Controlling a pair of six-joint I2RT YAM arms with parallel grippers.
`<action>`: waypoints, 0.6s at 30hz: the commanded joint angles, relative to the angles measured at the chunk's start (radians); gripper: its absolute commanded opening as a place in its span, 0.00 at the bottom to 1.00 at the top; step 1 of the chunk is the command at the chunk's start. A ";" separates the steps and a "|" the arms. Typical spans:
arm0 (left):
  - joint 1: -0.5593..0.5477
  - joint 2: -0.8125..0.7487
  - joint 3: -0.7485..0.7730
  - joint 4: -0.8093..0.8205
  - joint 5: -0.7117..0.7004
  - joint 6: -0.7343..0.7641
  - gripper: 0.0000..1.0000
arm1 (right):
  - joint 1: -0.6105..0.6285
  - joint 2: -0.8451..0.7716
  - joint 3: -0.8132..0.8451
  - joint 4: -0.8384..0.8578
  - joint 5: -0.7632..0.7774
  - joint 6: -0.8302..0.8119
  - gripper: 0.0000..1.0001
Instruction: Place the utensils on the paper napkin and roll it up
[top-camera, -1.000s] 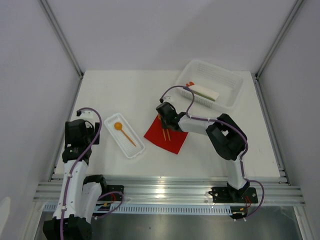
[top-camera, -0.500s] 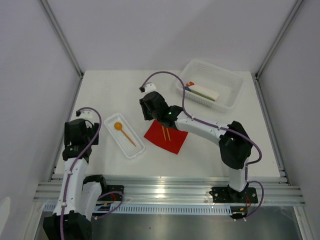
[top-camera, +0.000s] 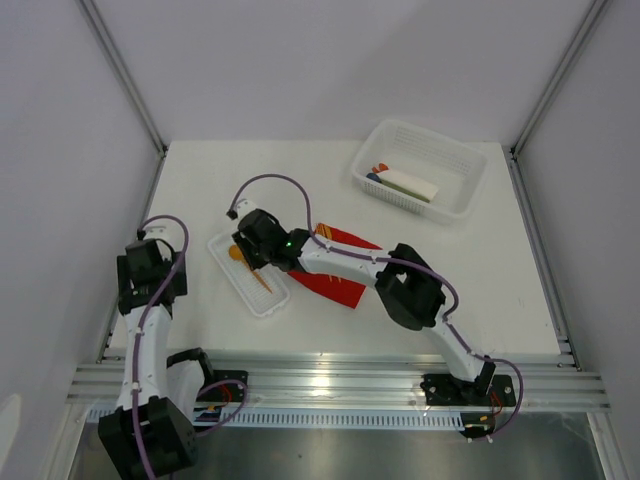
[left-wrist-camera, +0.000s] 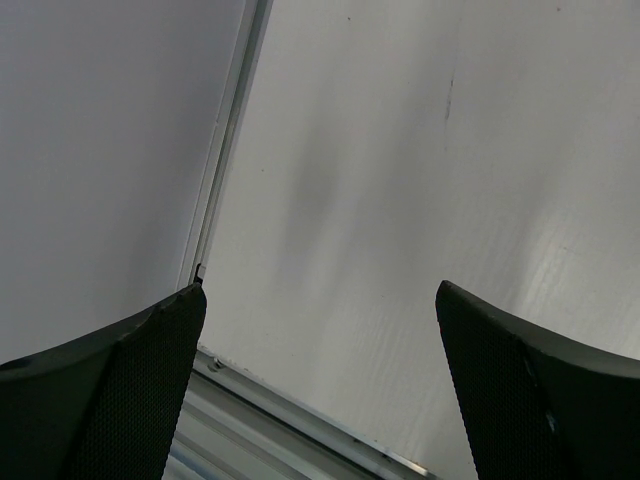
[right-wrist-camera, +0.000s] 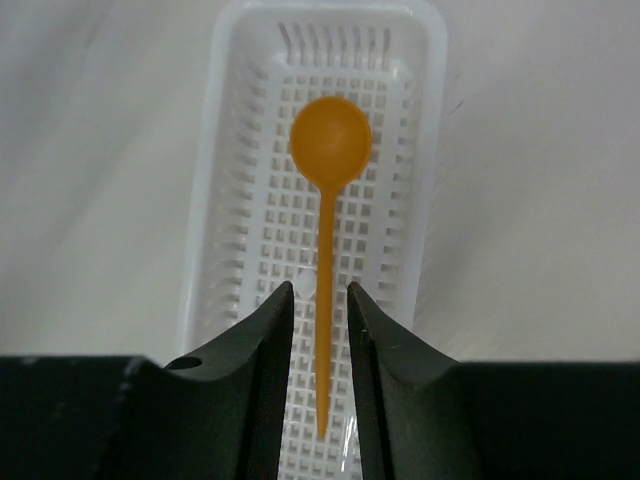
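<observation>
Right claw poised around the orange spoon in the white tray

The right gripper (right-wrist-camera: 320, 290) hangs low over the narrow tray (right-wrist-camera: 385, 240), its jaws parted only a little and straddling the handle of the spoon (right-wrist-camera: 325, 230). A thin gap shows on each side, so it has no hold on it. The spoon lies along the tray's mesh floor with its bowl at the far end. The red paper napkin (top-camera: 330, 288) lies on the table just right of the tray, partly hidden under the right arm. The left gripper (left-wrist-camera: 318, 290) is spread wide and empty above the bare table (left-wrist-camera: 400, 150).
</observation>
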 joint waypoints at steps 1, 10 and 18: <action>0.016 -0.036 0.014 0.011 0.039 -0.016 1.00 | 0.007 0.042 0.079 -0.034 0.001 -0.015 0.32; 0.016 -0.043 0.020 0.003 0.048 -0.018 1.00 | 0.016 0.139 0.137 -0.048 0.033 -0.023 0.32; 0.014 -0.050 0.015 0.004 0.085 -0.015 0.99 | 0.019 0.200 0.168 -0.074 0.064 -0.018 0.33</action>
